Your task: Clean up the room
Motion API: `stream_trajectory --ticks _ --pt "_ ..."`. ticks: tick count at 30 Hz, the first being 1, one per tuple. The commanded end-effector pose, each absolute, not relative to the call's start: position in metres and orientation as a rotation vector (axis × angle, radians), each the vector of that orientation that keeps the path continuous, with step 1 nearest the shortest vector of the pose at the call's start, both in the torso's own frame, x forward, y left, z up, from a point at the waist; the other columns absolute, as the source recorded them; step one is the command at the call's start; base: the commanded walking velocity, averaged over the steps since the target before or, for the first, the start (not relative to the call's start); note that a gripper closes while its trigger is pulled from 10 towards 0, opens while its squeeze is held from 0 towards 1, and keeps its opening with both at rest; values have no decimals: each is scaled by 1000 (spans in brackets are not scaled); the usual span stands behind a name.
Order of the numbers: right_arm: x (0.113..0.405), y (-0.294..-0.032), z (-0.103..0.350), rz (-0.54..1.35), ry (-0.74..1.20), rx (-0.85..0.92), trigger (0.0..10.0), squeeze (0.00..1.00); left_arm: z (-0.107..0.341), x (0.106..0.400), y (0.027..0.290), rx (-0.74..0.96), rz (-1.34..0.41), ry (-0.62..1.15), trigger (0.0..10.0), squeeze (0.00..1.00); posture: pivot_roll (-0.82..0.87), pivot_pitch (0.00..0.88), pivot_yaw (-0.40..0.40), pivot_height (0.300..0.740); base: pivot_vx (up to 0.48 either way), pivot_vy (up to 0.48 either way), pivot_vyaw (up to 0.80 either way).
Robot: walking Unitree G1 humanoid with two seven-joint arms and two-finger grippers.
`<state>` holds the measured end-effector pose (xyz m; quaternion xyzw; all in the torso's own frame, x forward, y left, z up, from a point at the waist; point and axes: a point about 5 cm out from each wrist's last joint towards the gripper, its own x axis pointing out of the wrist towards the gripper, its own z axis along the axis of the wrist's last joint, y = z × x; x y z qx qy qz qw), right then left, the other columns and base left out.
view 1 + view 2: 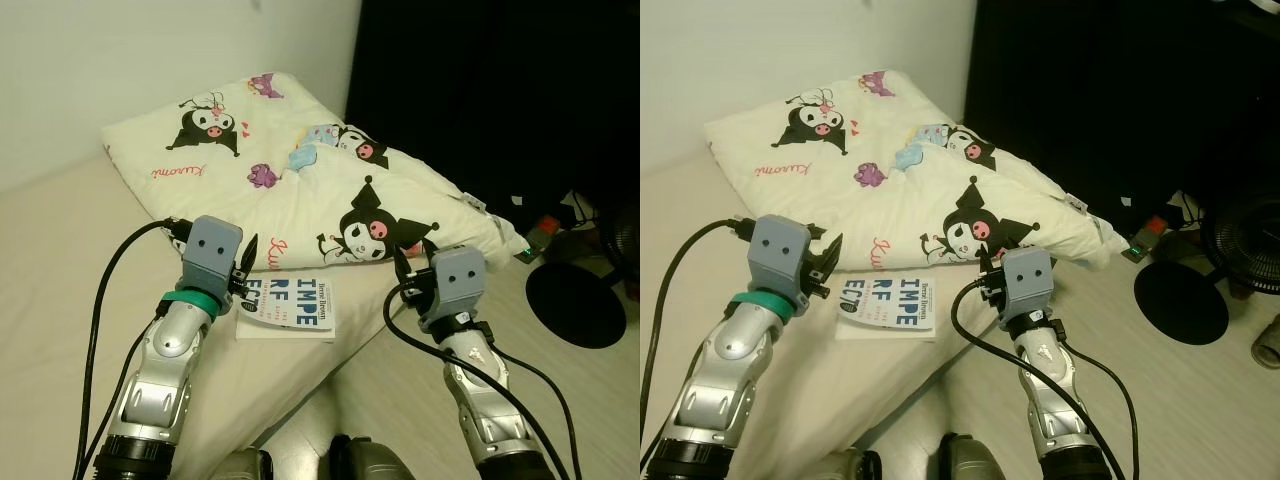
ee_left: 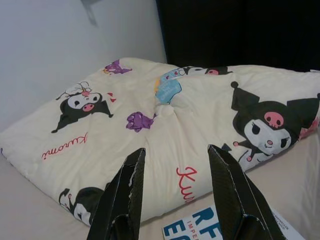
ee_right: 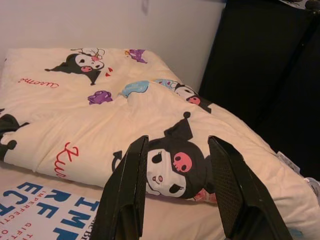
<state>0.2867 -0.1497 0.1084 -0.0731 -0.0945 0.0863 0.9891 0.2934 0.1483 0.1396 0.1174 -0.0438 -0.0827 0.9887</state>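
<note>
while both hands hover open, empty, book [image 1: 288, 309] lies on bed [image 1: 60, 260] between left hand [image 1: 243, 272] and right hand [image 1: 414, 270].

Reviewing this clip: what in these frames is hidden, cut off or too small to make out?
- Book: left part of its cover hidden behind the left gripper in the head views; small print too fine.
- Fan: cut off by the right edge, against dark background.
- Object on the floor: cropped at the right edge, unidentifiable.
- Blanket: underside and anything beneath hidden.

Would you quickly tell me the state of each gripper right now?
Left gripper: open, holding nothing, above the book.
Right gripper: open, holding nothing, facing the quilt.
</note>
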Motion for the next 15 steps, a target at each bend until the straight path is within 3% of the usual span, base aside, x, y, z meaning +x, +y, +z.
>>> stream_trajectory --ticks 1,15 --pt "284 -152 103 164 -169 -146 10000 0 134 291 148 235 -167 -64 10000 0 -77 80 39 731 -311 0 0" --pt "284 -152 103 164 -168 -147 10000 0 134 291 149 235 -165 -67 10000 0 -77 81 40 731 -308 0 0"
